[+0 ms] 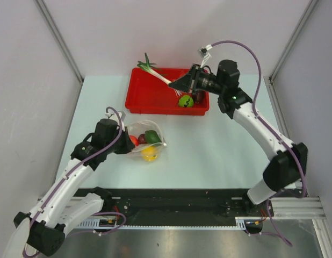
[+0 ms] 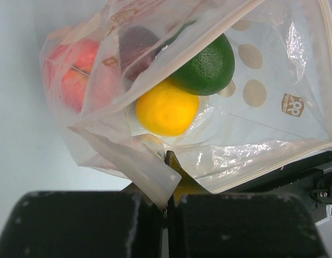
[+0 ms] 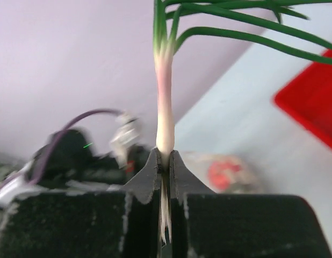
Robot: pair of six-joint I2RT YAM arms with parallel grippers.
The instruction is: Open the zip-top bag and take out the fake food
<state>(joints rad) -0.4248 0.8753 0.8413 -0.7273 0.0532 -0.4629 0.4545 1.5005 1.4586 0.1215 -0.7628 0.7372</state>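
Observation:
The zip-top bag (image 1: 148, 142) lies on the table with its mouth open; a yellow ball (image 2: 167, 107), a dark green ball (image 2: 206, 67), a red one (image 2: 74, 70) and a maroon one (image 2: 138, 42) show inside. My left gripper (image 1: 127, 146) is shut on the bag's near edge (image 2: 155, 177). My right gripper (image 1: 174, 84) hangs over the red tray (image 1: 150, 97), shut on the white stalk of the green onion (image 3: 165, 102), whose leaves (image 1: 146, 63) reach past the tray's back left edge. A bright green ball (image 1: 186, 100) and a dark maroon piece (image 1: 200, 97) lie in the tray.
The red tray (image 3: 316, 105) stands at the back middle of the table. Grey walls close in the left, right and back sides. Both arm bases sit on the black rail (image 1: 171, 207) at the near edge.

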